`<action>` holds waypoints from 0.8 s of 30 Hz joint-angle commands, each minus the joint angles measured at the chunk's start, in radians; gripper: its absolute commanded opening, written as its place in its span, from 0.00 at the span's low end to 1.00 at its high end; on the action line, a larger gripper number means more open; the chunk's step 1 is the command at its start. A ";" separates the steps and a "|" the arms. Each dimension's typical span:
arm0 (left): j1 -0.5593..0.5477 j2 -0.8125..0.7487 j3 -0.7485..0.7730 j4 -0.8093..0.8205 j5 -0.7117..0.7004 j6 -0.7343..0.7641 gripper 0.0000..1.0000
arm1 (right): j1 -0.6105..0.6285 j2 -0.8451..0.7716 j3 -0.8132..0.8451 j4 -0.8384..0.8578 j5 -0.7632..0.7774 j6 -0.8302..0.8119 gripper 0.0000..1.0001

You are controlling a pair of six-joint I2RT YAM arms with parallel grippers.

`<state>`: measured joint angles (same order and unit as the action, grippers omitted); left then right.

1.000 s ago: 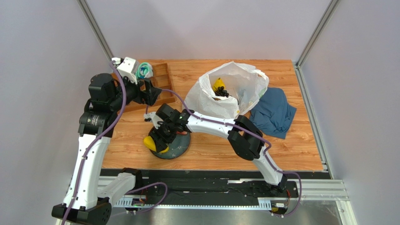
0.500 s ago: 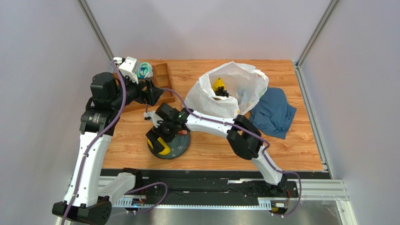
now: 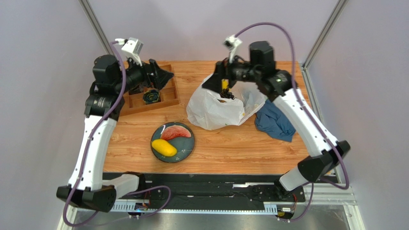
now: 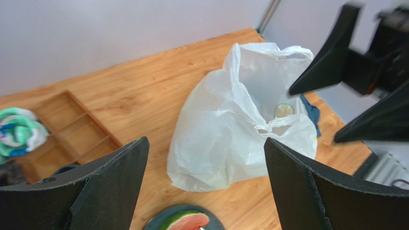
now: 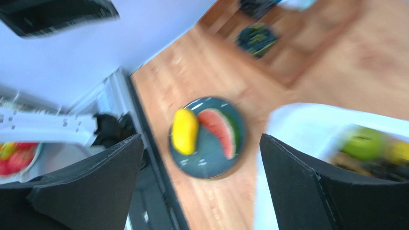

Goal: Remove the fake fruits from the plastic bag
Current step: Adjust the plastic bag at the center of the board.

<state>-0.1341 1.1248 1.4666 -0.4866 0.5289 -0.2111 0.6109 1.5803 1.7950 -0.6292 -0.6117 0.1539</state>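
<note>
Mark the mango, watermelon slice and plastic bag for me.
mango (image 3: 164, 147): top external view, middle of its yellow body.
watermelon slice (image 3: 175, 132): top external view, on the red flesh.
plastic bag (image 3: 211, 111): top external view, on its near white side wall.

Overhead view — high wrist views sharing plastic bag

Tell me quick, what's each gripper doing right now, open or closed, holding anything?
Left gripper: open, holding nothing.
Right gripper: open, holding nothing, up by the mouth of the plastic bag.
</note>
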 commanded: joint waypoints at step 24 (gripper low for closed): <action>-0.392 0.299 -0.120 -0.043 -0.169 0.013 0.00 | -0.290 -0.454 -0.975 0.241 0.299 -0.045 0.79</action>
<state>-0.5236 1.6199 1.4540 -0.5213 0.3485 -0.2089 0.3195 1.2739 0.9909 -0.4820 -0.2871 0.0151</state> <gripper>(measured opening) 0.009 0.800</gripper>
